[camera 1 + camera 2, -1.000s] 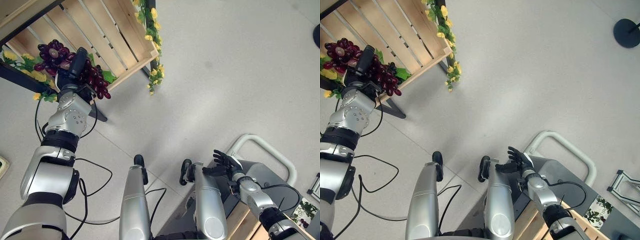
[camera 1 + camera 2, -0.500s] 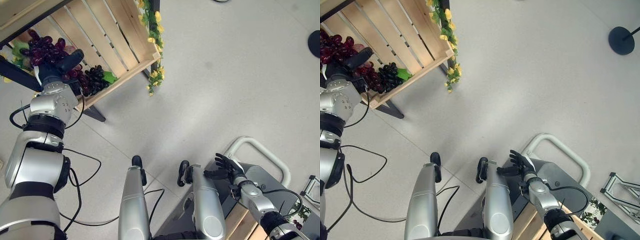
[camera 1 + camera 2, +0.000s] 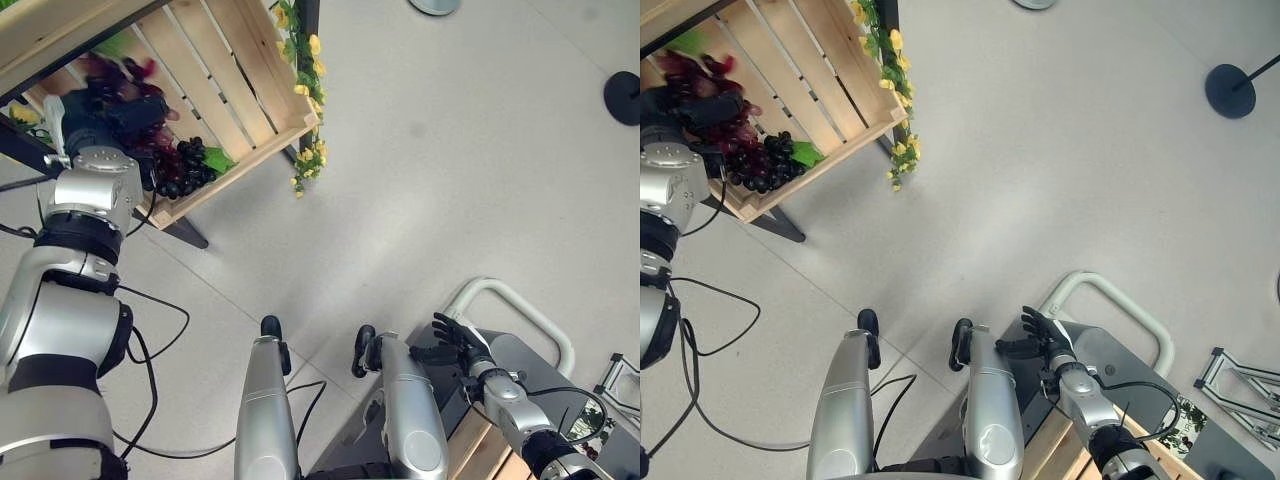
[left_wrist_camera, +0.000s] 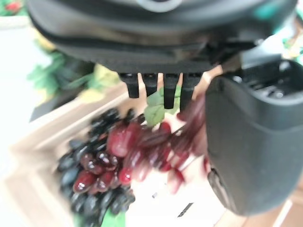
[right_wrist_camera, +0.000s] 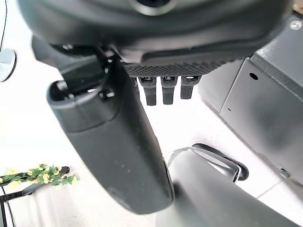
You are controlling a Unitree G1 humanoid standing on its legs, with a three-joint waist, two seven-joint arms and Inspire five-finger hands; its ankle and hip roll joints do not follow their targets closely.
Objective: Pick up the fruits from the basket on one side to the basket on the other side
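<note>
A slatted wooden crate (image 3: pixel 230 70) stands at the upper left, with a dark grape bunch (image 3: pixel 185 170) lying in its near corner. My left hand (image 3: pixel 105 115) reaches into the crate. In the left wrist view its fingers (image 4: pixel 151 87) look straight. A red grape bunch (image 4: pixel 142 146) shows blurred just past them, over the dark grapes (image 4: pixel 94 198). The same red grapes (image 3: pixel 115 72) smear around that hand in the left eye view. My right hand (image 3: pixel 455 340) hangs open and idle at the lower right, with its thumb (image 5: pixel 109 137) holding nothing.
Yellow flowers and green leaves (image 3: pixel 305 90) trim the crate's right edge. A grey cart (image 3: pixel 520 350) with a white handle (image 3: pixel 510 295) stands by my right hand, with a strip of light wood (image 3: pixel 1060 450) beside it. A round black base (image 3: pixel 625 95) sits far right.
My left hand has carried the red grapes up and to the left, further into the crate, and they now blur past its fingers. The right hand has barely moved.
</note>
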